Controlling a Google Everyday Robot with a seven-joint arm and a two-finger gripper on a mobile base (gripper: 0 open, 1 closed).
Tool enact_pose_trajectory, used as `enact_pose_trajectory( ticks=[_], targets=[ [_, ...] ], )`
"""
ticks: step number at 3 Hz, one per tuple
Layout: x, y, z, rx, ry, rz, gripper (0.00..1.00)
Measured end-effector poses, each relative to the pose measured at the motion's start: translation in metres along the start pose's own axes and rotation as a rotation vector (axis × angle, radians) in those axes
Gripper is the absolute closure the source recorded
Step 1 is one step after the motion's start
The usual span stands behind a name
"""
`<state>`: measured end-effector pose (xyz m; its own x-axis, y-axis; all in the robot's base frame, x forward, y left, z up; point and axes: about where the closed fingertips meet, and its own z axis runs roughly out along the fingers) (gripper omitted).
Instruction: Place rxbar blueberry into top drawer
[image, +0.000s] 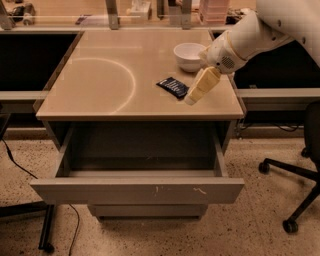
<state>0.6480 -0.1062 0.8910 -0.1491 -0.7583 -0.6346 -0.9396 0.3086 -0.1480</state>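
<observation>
1. Claw (194, 96) hangs low over the desk (100, 45), at about 4 o'clock from the desk centre, near the right front edge; it slopes down toward 7 o'clock from the white arm (260, 30), which comes in from the upper right
2. Claw state: cannot tell whether released or clenched; nothing is seen held in it
3. rxbar blueberry (173, 87) lies flat on the desk, dark wrapper, at about 4 o'clock from the desk centre, just beside the claw tip on its 9 o'clock side; cannot tell whether they touch
4. White bowl (189, 55) sits upright on the desk at 1 o'clock from the bar, apart from it, close to the arm's wrist
5. top drawer (137, 191) is pulled out wide under the desk front, at 6 o'clock from the bar; dark inside, nothing seen in it, small light scratches on its front
6. Lower drawer front (147, 210) shows closed beneath it
7. Pale ring mark (131, 82) on the left half of the desk
8. Office chair base (292, 175) on the floor at 3 o'clock of the drawer, black cable (20, 167) on the floor at 9 o'clock
</observation>
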Motion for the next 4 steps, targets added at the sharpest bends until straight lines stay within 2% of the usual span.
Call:
enact_pose_trajectory(
  ticks=[1, 2, 3, 4],
  targets=[
    [0.0, -0.003, 0.043, -0.089, 0.039, -0.009, 0.0],
    [-0.004, 0.004, 0.084, -0.193, 0.072, -0.027, 0.0],
    [-0.001, 0.006, 0.122, -0.285, 0.144, -0.041, 0.0],
    [-0.001, 0.006, 0.122, -0.285, 0.144, -0.041, 0.0]
  ],
)
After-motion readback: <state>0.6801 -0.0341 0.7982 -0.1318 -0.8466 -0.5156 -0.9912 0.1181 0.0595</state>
